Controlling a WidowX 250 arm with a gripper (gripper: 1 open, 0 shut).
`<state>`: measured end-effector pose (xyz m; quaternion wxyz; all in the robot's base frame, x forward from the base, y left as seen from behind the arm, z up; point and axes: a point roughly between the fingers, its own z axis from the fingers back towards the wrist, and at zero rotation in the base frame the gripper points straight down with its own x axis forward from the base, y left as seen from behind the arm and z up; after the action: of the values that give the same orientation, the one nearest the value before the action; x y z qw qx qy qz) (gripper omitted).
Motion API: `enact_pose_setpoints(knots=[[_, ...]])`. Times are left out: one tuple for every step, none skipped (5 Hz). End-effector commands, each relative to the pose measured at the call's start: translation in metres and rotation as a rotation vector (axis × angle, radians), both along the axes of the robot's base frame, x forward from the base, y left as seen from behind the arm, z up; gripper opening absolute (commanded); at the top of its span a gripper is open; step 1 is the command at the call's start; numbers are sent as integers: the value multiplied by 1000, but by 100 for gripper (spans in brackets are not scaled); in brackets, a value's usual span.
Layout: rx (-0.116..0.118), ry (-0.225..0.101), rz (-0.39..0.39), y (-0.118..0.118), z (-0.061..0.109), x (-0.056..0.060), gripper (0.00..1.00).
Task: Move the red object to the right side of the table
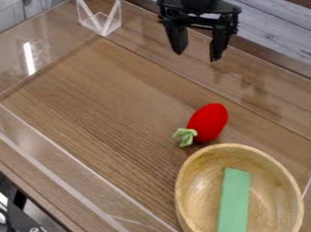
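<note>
gripper: the black gripper (198,48) hangs at the far end of the table, pointing nearly straight down, its two fingers (179,41) spread wide with nothing between them
red object: the red object (207,119) lies on the wood, its green leafy end (185,137) pointing toward the near edge; it sits well apart from the gripper, nearer to me than the arm is
bowl: a round light wooden bowl (193,196) sits at the near right corner, its rim just beside the red object's leafy end; i cannot tell whether the two touch
green block: a flat green block (233,206) lies inside the bowl, lengthwise
table: brown wood-grain table (93,94) with low clear acrylic walls (95,17) around it; the left half is bare wood
</note>
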<state>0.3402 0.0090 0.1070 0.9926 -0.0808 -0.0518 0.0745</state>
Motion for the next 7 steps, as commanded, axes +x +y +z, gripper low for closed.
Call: enact_pose_setpoints(knots=[[8, -31, 27, 10, 14, 6, 100], [4, -35, 63, 22, 23, 9, 100], [6, -31, 90, 18, 14, 5, 100], [7, -27, 118, 13, 6, 1, 100], [1, -35, 151, 9, 11, 5, 100], [-7, -46, 186, 5, 19, 10, 100], [7, -40, 263, 13, 12, 3, 100]])
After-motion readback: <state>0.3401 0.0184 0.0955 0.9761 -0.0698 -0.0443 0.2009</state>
